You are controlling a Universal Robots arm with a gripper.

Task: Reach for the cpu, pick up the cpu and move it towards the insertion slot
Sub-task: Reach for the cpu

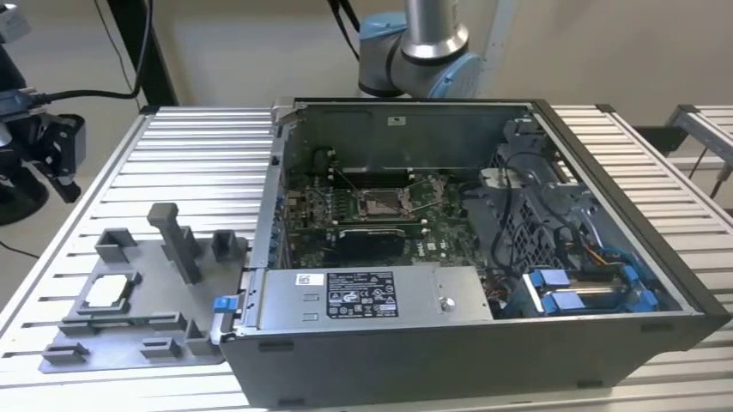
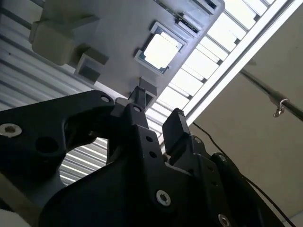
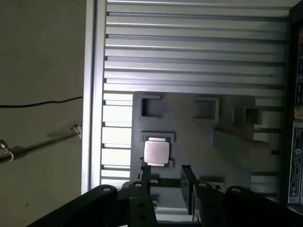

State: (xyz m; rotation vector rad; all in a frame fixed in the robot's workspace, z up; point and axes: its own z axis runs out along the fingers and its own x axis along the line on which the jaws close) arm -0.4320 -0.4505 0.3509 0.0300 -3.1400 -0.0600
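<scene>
**Spread fingers lined up short of the cpu in its fixture**

In the first wrist view the gripper (image 3: 166,171) points down toward the fixture with its fingers (image 3: 187,184) spread and nothing between them. The cpu (image 3: 156,152) lies flat well below the fingertips and is not yet touched. It is not centred on the gap and sits nearer the line of one finger than the other. Being square, it has no long axis, and its edges run roughly parallel with the fingers.

In the exterior view the cpu (image 1: 106,292) rests in a shallow nest on the grey fixture plate (image 1: 126,365), near the surface's (image 1: 195,146) edge on the exterior view's left. Next to the right on the same plate is the upright post (image 1: 174,240), with low blocks around it. Farther right is the wall of the open computer case (image 1: 458,360). Inside it the insertion slot (image 1: 384,202) sits on the green board, well apart from the cpu. By my reading, the post and the case wall both stand between the cpu and the slot.
</scene>
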